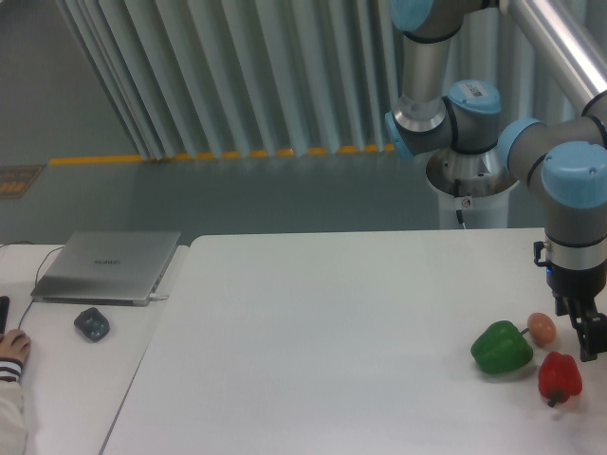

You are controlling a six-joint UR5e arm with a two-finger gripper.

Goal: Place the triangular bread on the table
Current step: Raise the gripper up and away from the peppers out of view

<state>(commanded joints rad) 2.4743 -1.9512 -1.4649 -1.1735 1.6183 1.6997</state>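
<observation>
**A:** Where is the triangular bread being kept at this moment?

**B:** It is not being shown anywhere. No golden-tan wedge is lying on the table point(313, 322), and nothing of that colour is being carried in view. It may be sitting beyond the right edge of the picture, but that is only being supposed.

**A:** And the gripper point(593, 339)?

**B:** It is being held at the far right, well above the tabletop, with only a dark part of it visible against the frame edge. Whether the fingers are parted or closed cannot be told, and nothing can be seen between them.

**A:** What is lying near it?

**B:** A green bell pepper point(502, 348), a small brown egg point(542, 328) and a red bell pepper point(560, 376) are grouped close together just beside the gripper. The egg is lying between the green pepper and the arm; whether they are touching cannot be told.

**A:** Why is the arm being kept over there?

**B:** Probably because the produce is clustered on that side, so the bread is likely being sought or handled nearby. The wide bare stretch to the left is being left free, which is judged a sensible spot for setting the loaf down.

**A:** Anything else?

**B:** A closed grey laptop point(107, 266) and a dark mouse point(92, 324) are resting on the smaller desk point(66, 389) at the left.
</observation>
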